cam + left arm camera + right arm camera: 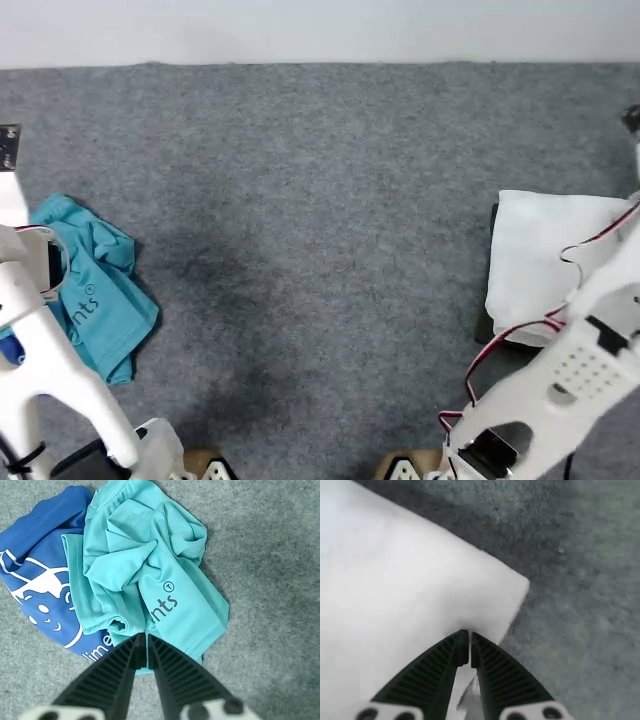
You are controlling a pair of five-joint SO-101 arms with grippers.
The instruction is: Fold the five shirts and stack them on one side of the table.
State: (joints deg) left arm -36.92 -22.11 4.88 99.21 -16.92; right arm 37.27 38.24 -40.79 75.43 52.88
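A crumpled teal shirt (150,575) lies on top of a blue shirt (40,585) with white print, at the table's left side (95,290). My left gripper (146,639) is shut, its tips well above the teal shirt's near hem, with no cloth visibly pinched. A folded white shirt (545,260) rests on a dark folded one (487,325) at the right side. My right gripper (469,636) is shut just above the white shirt (395,605), close to its corner.
Grey carpet (320,220) covers the table, with a wide bare stretch between the two piles. The left arm (40,350) and right arm (560,390) rise from the near edge. A pale wall runs along the far edge.
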